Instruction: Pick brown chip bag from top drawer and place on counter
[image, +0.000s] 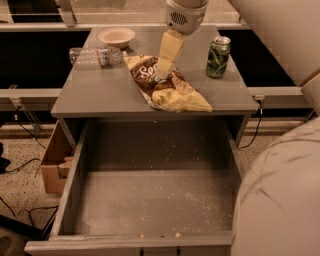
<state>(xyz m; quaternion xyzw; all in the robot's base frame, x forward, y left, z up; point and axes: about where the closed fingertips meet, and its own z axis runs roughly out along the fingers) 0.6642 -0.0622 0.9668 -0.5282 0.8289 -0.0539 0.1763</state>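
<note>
- Camera view: I see the brown chip bag (167, 85) lying flat on the grey surface (90, 95), roughly mid-width. It runs diagonally, with one tan end toward the back left and the wider, crumpled tan end at the front edge.
- The tool (164, 74) comes down from above in line with the bag's dark brown middle, and its tip overlaps the white lettering in my view. From here I cannot tell whether it is grasping the bag or has released it.
- Behind the bag and to its left in my view, a clear plastic bottle (95, 56) lies on its side. It is close to the bag's back end but does not touch it.
- Further back from the bag than the bottle, a pale bowl (116, 36) sits upright.
- To the right of the bag stands a green can (218, 56), upright and clearly apart from it.
- Below the bag and in front of it, the top drawer (150, 165) is pulled out toward me. Its grey floor is speckled with crumbs, thickest toward the front panel.
- Lower than the bag and off to its left, a cardboard box (52, 162) sits on the speckled floor, just beside the drawer's side wall.
- Down to the right of the bag, the robot's pale body (280, 200) fills the corner of my view and covers part of the drawer's right side.
</note>
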